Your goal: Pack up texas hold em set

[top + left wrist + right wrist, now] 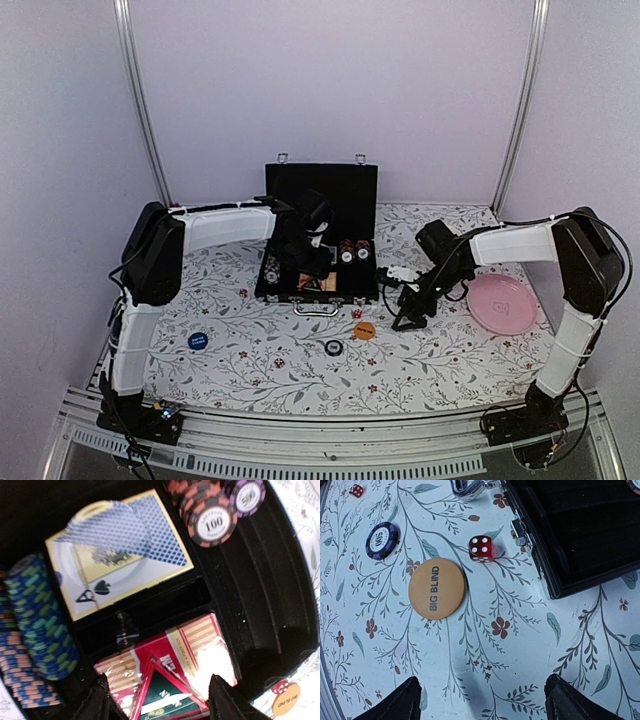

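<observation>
Black case (340, 195) open mid-bench (250, 375), lid upright at the back. Left end effector (157, 702) is down inside it, low over the red deck (200, 640). The triangle (170, 697) lies on that deck between the fingers (100, 702). Fingers are spread to either side of it; can't tell whether they pinch it or just straddle it. Tight around there: blue deck (125, 550) in the next slot, blue chip stack (42, 620) on one side, 100 chips (207, 520) and purple stack (247, 495) in the far grooves.

Right end effector (480, 700) open, nothing in it, hovering over the bench just off the case's front right corner. Loose pieces below it: BIG BLIND button (437, 588), red die (481, 548) near the latch (519, 532), 500 chip (382, 540), second die (356, 490) further out. Blue button (198, 340) sits well apart, by the left arm. Pink plate (500, 303) lies right of the right wrist, apart from the pieces.
</observation>
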You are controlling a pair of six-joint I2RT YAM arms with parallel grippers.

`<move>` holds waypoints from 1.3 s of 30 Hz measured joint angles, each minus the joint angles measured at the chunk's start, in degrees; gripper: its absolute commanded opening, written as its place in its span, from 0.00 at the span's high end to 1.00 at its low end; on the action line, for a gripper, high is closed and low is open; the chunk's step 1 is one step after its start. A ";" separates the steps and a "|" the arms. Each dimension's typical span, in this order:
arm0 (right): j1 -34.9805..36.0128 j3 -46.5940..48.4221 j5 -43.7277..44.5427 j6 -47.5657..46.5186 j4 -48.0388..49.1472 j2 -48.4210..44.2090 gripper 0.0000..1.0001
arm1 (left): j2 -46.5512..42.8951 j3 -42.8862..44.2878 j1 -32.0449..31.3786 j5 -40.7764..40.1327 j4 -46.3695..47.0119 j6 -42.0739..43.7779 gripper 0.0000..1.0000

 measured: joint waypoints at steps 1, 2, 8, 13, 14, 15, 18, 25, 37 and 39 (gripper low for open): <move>0.00 0.00 0.04 0.00 -0.02 0.00 0.16 | -0.52 0.00 -0.02 -0.42 -0.02 0.04 0.29; 0.00 -0.02 0.07 0.00 -0.02 0.00 0.16 | -1.42 -0.04 -0.04 -1.05 0.00 0.13 0.28; 0.02 0.00 0.20 -0.04 -0.13 0.00 0.16 | -14.51 -8.44 -0.26 -2.69 4.20 2.32 0.11; 0.09 0.04 0.37 -0.20 -0.46 0.00 0.16 | -30.47 -22.14 -0.74 -7.15 10.36 3.58 0.03; 0.11 0.07 0.37 -0.20 -0.52 0.00 0.16 | -33.42 -25.24 -0.70 -8.52 11.56 3.58 0.03; 0.17 0.07 0.39 -0.22 -0.61 0.00 0.16 | -36.00 -28.33 -0.44 -10.01 12.63 3.56 0.04; 0.33 0.07 0.39 -0.28 -0.68 0.00 0.16 | -40.22 -34.91 0.66 -12.70 13.73 2.97 0.22; 0.37 0.07 0.57 -0.44 -0.68 0.00 0.16 | -40.68 -44.19 11.89 -6.67 11.54 1.90 0.42; 0.37 0.07 1.49 -0.50 -0.72 0.00 0.16 | -35.69 -46.75 18.34 3.19 11.98 2.89 0.50; 0.37 0.07 1.55 -0.55 -0.72 0.00 0.16 | -34.05 -46.47 18.93 4.13 11.96 3.26 0.51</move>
